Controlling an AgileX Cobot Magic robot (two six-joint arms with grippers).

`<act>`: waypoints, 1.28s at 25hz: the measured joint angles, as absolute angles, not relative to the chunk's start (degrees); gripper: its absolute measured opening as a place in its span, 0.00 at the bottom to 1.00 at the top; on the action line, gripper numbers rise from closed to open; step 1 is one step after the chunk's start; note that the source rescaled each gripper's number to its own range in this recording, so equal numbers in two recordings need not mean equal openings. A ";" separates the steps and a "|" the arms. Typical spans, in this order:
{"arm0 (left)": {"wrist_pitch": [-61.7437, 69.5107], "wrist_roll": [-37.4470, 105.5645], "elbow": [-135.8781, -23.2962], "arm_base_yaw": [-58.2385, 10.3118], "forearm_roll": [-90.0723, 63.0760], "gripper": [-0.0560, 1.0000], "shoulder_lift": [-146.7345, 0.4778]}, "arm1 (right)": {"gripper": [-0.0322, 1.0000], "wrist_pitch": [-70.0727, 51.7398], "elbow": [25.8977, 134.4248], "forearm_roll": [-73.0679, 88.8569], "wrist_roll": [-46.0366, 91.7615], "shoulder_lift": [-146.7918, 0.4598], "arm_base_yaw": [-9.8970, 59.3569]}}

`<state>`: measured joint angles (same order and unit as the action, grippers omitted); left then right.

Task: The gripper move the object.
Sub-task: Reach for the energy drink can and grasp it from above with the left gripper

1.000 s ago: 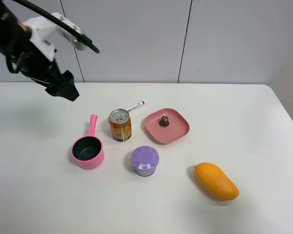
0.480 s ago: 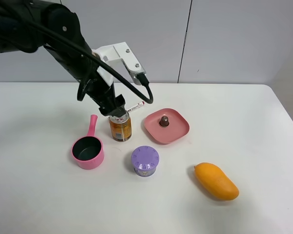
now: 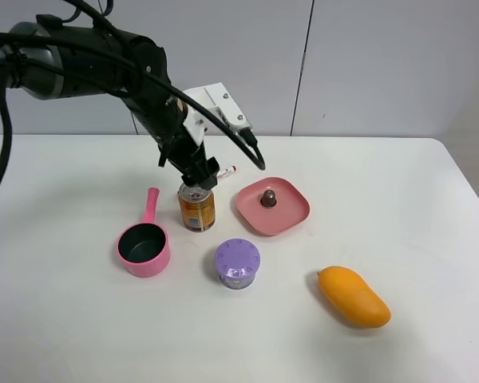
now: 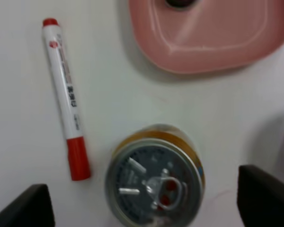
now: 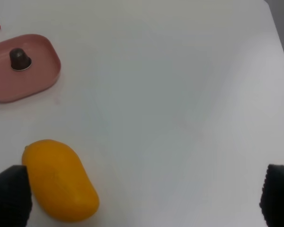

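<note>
The orange-gold can (image 3: 197, 211) with a silver top stands upright near the table's middle. My left gripper (image 3: 198, 180) hangs just above the can's top. In the left wrist view its black fingertips (image 4: 27, 206) stand wide apart, one on each side of the can (image 4: 154, 182), and the left gripper (image 4: 146, 201) is open and holds nothing. My right gripper (image 5: 143, 198) is open and empty above bare table; its arm does not show in the exterior view.
A red-capped marker (image 3: 222, 173) lies just behind the can. A pink plate (image 3: 286, 215) with a dark capsule (image 3: 267, 197) is to its right. A pink saucepan (image 3: 144, 248), a purple lidded tub (image 3: 238, 264) and a mango (image 3: 353, 296) lie nearer the front.
My left arm has swung in from the far left back of the table and come down, so its gripper now sits right over the can. The can and other things have not moved.
</note>
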<state>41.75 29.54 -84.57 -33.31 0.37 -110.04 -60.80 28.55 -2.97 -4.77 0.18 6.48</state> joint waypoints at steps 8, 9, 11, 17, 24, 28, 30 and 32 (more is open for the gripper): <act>45.60 27.81 -87.78 -33.22 1.87 0.75 -113.92 | 1.00 -60.80 28.55 -2.97 -4.77 0.18 6.48; 46.24 27.75 -87.82 -32.99 2.25 0.75 -114.53 | 1.00 -60.80 28.55 -2.97 -4.77 0.18 6.48; 46.53 27.57 -87.84 -32.73 3.28 0.75 -115.80 | 1.00 -60.80 28.55 -2.97 -4.77 0.18 6.48; 46.41 27.16 -88.46 -32.53 3.38 0.75 -117.79 | 1.00 -60.80 28.55 -2.97 -4.77 0.18 6.48; 46.32 26.16 -88.47 -32.53 2.89 0.74 -120.34 | 1.00 -60.80 28.55 -2.97 -4.77 0.18 6.48; 47.40 26.09 -89.45 -32.53 2.96 0.74 -120.44 | 1.00 -60.78 28.55 -2.97 -4.77 0.18 6.48; 48.07 26.04 -90.40 -32.53 2.96 0.74 -120.44 | 1.00 -60.78 28.55 -2.97 -4.77 0.18 6.48; 48.20 25.97 -90.56 -32.53 2.96 0.74 -120.32 | 1.00 -60.78 28.55 -2.97 -4.77 0.18 6.48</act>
